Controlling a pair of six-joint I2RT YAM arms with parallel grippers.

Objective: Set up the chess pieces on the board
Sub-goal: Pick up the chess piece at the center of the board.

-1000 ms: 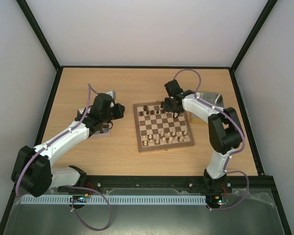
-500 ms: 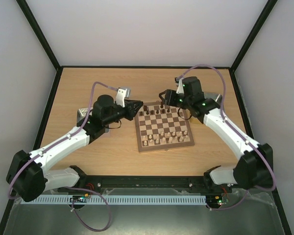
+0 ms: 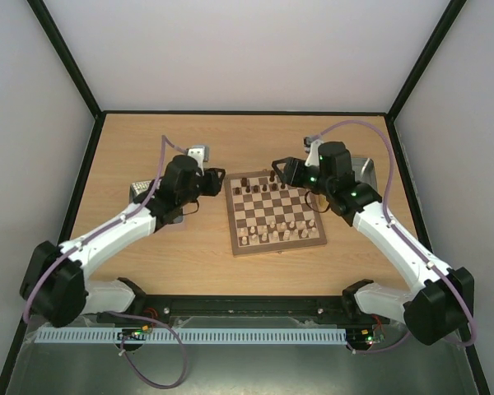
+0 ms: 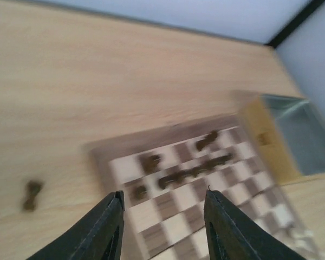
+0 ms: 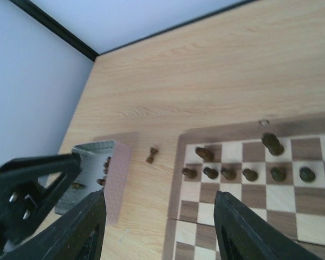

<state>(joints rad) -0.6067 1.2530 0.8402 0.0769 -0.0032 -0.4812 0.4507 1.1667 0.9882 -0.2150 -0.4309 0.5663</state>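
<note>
**Top external view.** The board [image 3: 277, 247] lies at mid-table. The dark chess pieces [image 3: 263, 188] already set stand along its far rows, and the pale pieces [image 3: 272, 232] along its near rows. The left gripper [image 3: 216, 183] hovers just off the board's far-left corner. The right gripper [image 3: 277, 172] hovers over the far edge. Neither visibly carries anything here.

**Left wrist view.** The left gripper's fingers [image 4: 109, 227] are spread, with nothing between them. They point towards the board's corner squares. One fallen dark piece [image 4: 31, 195] lies on its side on the bare table, off to the left of the fingers and apart from the board's border. Its long axis runs roughly along the camera's line of sight. Motion blur hides which piece it is.

**Right wrist view.** The right gripper [image 5: 160, 196] is likewise parted and empty, and touches nothing. The fallen dark piece [image 5: 151, 155] lies between the board's edge and a grey tray [image 5: 92, 154] that holds further dark pieces. The left arm appears nearer to it. By this judgement the coming pick falls to the left gripper, with the jaws closing across the piece's long axis.
</note>
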